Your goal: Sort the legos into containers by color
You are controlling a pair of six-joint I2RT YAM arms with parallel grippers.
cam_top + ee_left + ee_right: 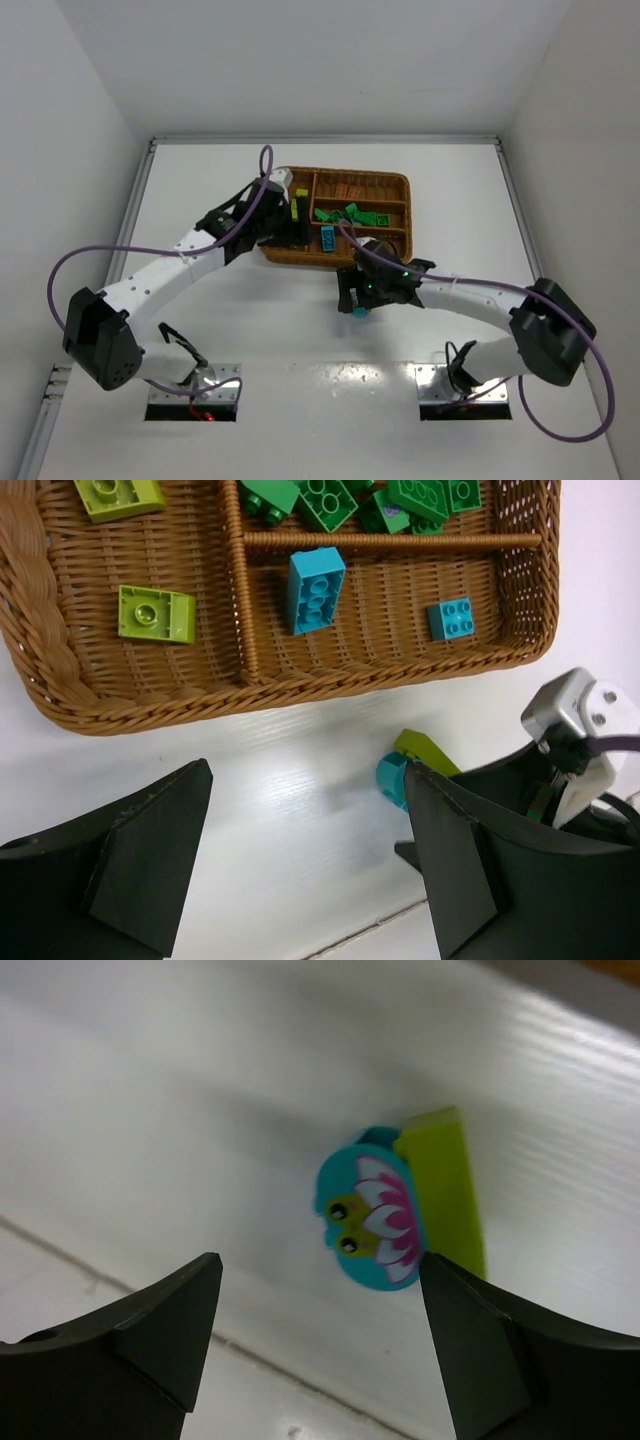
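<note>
Right pincer (318,1268) was wide open and empty, hovering low over the bench (150,1110). A cyan piece (365,1222) lay just ahead of the gap, off-centre toward one finger. That piece (round-faced, printed with a pink-and-white flower) sat against a lime slab (450,1175); could not tell whether the two were clipped together or only touching. Both lay on the bench just outside the near rim of the wicker tray (300,688), in no compartment. Left pincer (305,770) was also spread open with nothing in it, hanging over that same rim. In the tray, lime bricks (155,613) sat in the wide section, cyan bricks (315,588) in the narrow section beside it, and green bricks (325,500) one section further. Judged step: right arm picking up the stray pair. To do it well, shift sideways until the pair is centred, drop so the fingers straddle cyan face and slab together, close on the flat sides, and lift straight. If they split, cyan probably goes with the cyan bricks and lime in the wide section. Risk: the left arm crowding the drop zone.
</note>
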